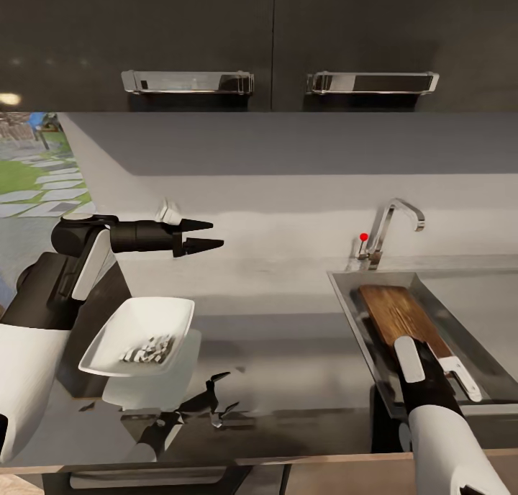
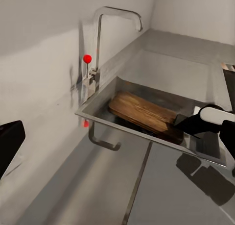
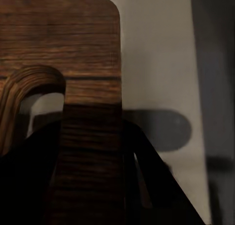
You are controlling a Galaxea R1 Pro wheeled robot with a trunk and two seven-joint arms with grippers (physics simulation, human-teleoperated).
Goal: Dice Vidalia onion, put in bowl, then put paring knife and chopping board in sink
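two grippers are in play. the right gripper (image 1: 424,362), at the lower right of the head view, is clamped on the handle end of the chopping board (image 1: 399,314); in the right wrist view its dark fingers (image 3: 147,186) bracket the board (image 3: 73,63) beside the slot-shaped hole. the board lies inside the sink (image 1: 345,286), at the right of the frame, its far end toward the tap (image 1: 392,229).

the left gripper (image 1: 208,236), at mid left, hangs empty above the countertop (image 1: 288,365) with its fingers wide open. below it the bowl (image 1: 108,337) holds the diced onion (image 1: 147,350).

judged step: releasing the board into the basin. lower the held end until the board rests flat on the basin floor, then open the fingers fully and withdraw straight up, clear of the sink wall. the paring knife shows in the sink, just right of the board.
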